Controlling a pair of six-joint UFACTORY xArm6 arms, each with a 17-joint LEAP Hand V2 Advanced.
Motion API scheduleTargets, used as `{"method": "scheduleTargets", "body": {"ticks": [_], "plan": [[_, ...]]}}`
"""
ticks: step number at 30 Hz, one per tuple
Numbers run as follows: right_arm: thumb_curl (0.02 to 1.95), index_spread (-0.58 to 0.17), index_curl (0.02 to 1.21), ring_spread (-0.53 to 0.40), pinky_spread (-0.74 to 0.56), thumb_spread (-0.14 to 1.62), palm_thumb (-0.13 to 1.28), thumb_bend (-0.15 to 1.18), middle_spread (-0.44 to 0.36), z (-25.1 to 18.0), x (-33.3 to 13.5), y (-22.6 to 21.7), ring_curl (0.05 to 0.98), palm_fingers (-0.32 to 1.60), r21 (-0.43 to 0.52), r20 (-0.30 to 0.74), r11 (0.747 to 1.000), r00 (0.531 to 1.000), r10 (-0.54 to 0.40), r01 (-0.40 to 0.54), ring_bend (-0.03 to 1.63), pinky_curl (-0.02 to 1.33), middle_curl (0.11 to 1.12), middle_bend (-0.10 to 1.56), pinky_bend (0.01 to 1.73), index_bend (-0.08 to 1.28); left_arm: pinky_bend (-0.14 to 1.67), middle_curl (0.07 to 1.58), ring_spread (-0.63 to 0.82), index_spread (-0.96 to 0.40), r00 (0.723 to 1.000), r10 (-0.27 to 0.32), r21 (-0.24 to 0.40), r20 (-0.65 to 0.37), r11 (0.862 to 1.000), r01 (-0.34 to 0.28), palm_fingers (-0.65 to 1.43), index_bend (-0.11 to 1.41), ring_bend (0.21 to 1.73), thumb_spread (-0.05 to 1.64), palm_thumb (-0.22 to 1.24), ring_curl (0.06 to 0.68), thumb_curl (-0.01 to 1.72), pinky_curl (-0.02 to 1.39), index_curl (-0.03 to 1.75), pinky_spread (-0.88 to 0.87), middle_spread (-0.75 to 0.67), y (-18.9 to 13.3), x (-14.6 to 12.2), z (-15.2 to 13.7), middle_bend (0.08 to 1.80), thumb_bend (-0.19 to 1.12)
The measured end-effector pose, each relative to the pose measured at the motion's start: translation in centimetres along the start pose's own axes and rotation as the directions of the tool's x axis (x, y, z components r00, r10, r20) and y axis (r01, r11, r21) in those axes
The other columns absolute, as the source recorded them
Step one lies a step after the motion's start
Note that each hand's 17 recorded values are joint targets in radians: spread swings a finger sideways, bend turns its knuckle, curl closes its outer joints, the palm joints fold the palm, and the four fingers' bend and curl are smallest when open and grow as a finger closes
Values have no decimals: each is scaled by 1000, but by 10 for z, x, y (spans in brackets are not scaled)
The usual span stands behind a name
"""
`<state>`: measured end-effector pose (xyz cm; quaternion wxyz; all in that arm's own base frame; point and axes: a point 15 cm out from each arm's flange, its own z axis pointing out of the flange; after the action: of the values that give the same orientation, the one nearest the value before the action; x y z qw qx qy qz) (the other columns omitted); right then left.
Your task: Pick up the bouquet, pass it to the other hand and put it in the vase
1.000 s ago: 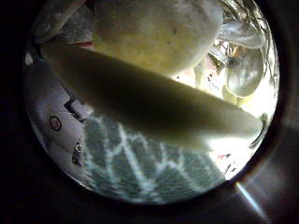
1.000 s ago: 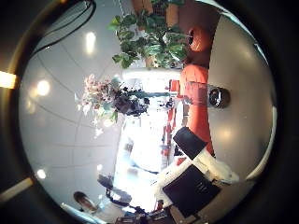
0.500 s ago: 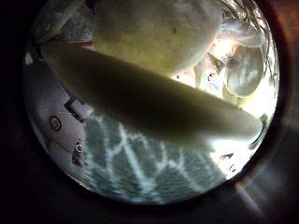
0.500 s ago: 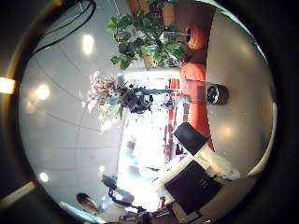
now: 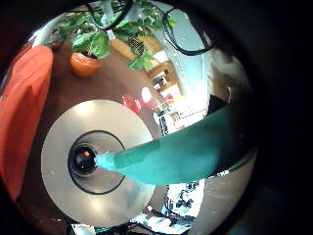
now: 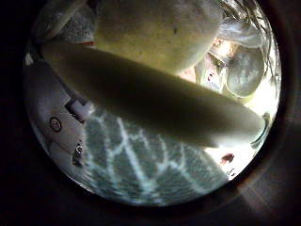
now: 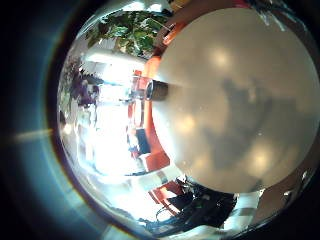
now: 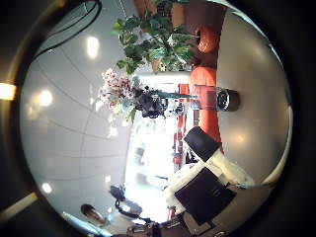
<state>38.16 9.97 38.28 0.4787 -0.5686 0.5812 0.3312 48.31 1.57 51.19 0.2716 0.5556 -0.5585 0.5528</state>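
Observation:
In the right thumb side palm view, the bouquet [image 8: 123,94] hangs in the air beside the round table [image 8: 252,128], held by a hand [image 8: 150,101]. Its stem points at the small vase [image 8: 229,100] standing on the table. In the left little finger side palm view, the long tapering stem [image 5: 186,152] runs out from my left palm, with its tip at the vase's mouth [image 5: 84,160]. In the left thumb side palm view, the bouquet's leaves fill the picture, close to the palm. My right hand [image 8: 209,188] is away from the bouquet, its fingers out, holding nothing.
A sofa [image 5: 24,108] and potted plants [image 5: 93,44] stand beyond the table [image 5: 59,127]. A leafy plant [image 8: 153,39] stands behind the bouquet.
In the right thumb side palm view the bouquet has moved closer to the vase, which keeps its place. The left thumb side palm view is almost the same.

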Motion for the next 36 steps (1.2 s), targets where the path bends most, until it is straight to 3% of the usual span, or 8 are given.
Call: {"method": "scheduleTargets", "body": {"ticks": [5,7,9,11,14,19,31,36], "plan": [[532,-335,274,201,441,1026,725,-23,64,0,1,0,237,160,1,0,1000,1000,1,-1,544,279,351,227,576,158,1006,1019,-407,-739,1000,-10,-11,-12,1000,10,976,491,1436,1051,922,529,865,973,1374,-652,-538,5,-11,4,1080,-68],[532,-334,274,201,443,1026,725,-23,64,0,1,0,236,164,-1,1,1000,1000,2,-2,542,280,351,224,583,158,884,1005,-419,-729,1000,-18,-24,-20,1000,18,680,458,1326,1022,800,511,813,950,1357,-641,-528,9,-13,8,1063,-97],[532,-335,273,201,445,1026,725,-23,65,0,1,0,236,169,-1,2,1000,1000,1,-1,541,275,351,226,582,158,661,944,-262,-646,999,-31,-46,-40,999,29,-80,377,1184,997,600,523,725,947,1291,-466,-370,15,-17,12,745,-109],[531,-335,275,201,441,1026,725,-23,65,1,1,0,237,168,-1,1,1000,1000,-1,1,541,273,351,227,570,161,588,840,-112,-551,997,-36,-58,-69,998,32,-243,246,1107,992,510,440,678,893,1222,-337,-192,17,-19,15,501,-95],[531,-334,274,200,446,1025,725,-23,65,0,1,1,236,182,-1,1,1000,1000,-2,2,547,269,352,226,573,157,392,656,214,-332,995,-38,-44,-97,998,34,-347,60,898,990,359,313,584,761,1037,77,173,14,-22,15,292,-74],[531,-335,273,194,447,1025,725,-23,49,0,1,1,239,190,-1,1,1000,1000,-7,7,561,266,353,225,568,157,248,525,460,-105,992,-82,-15,-91,997,81,-289,38,708,980,257,228,490,601,776,435,440,9,-48,-1,185,-51],[528,-327,283,188,449,1025,729,-22,3,1,-2,3,232,207,-10,4,1000,1000,-13,13,555,256,351,216,558,166,177,336,646,15,987,-154,-10,39,988,154,-210,109,528,955,199,163,384,425,395,644,583,17,-101,-44,145,-32],[529,-328,285,188,451,1021,733,-22,13,1,-2,4,229,217,-11,4,1000,1000,-14,14,548,253,351,215,557,165,172,281,671,26,984,-120,3,128,993,121,-179,135,484,959,223,155,369,374,342,651,587,27,-102,-68,145,-28]]}}
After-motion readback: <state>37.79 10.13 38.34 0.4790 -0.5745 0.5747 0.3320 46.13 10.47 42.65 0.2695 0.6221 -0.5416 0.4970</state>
